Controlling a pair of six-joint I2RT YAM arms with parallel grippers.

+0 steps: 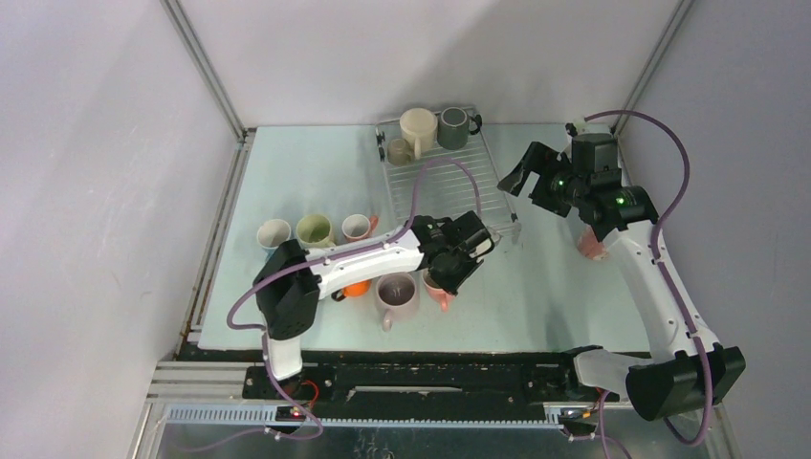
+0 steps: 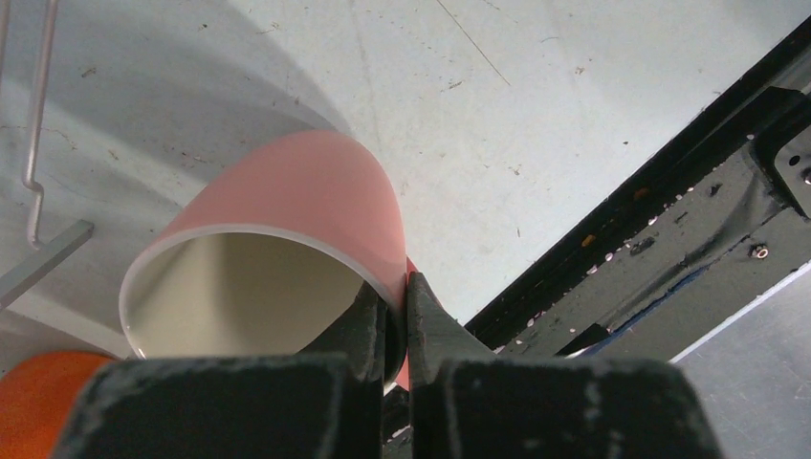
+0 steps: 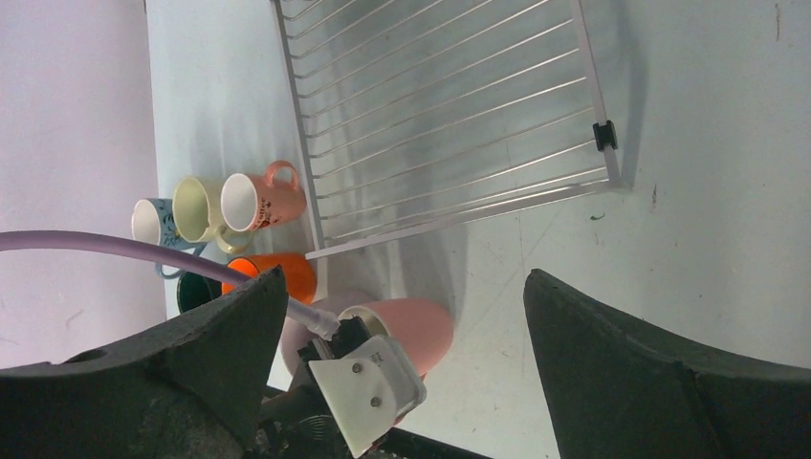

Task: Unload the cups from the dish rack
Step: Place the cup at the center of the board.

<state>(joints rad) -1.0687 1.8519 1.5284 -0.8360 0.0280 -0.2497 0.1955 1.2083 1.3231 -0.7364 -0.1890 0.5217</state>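
While the left jaws stay out of sight under the arm in the overhead view, the left wrist camera shows them clamped on the wall of a salmon-pink ceramic cup with a cream inside (image 2: 306, 186). One dark finger (image 2: 363, 325) is inside the rim and the other outside, with only the wall's thickness between them. I see that cup upright, its mouth facing up, out of the rack and just off its near left corner. I cannot tell whether its base touches the pale blue-green bench (image 1: 545, 287).

The right jaws are spread wide with nothing between them, their black fingers (image 3: 660, 373) hanging over the right edge of the clear-framed rectangular dish rack with parallel wire ribs (image 1: 445, 196).

Three cups stand in the rack, all at its far end: a tall cream mug (image 1: 418, 127), a grey-green mug (image 1: 452, 128) just beside it, and a small beige cup (image 1: 398, 151) in front of the cream one.

On the bench left of the rack I count a row of three: a white cup with blue pattern (image 1: 273, 232), a pale green cup (image 1: 314, 229) and a small pink handled cup (image 1: 358, 226). Nearer me sit an orange cup (image 1: 357, 288), partly hidden by the left arm, and a mauve mug (image 1: 396, 291) just beside the gripped cup. A dark teal cup (image 3: 196, 292) shows only from the right wrist, next to the orange one.
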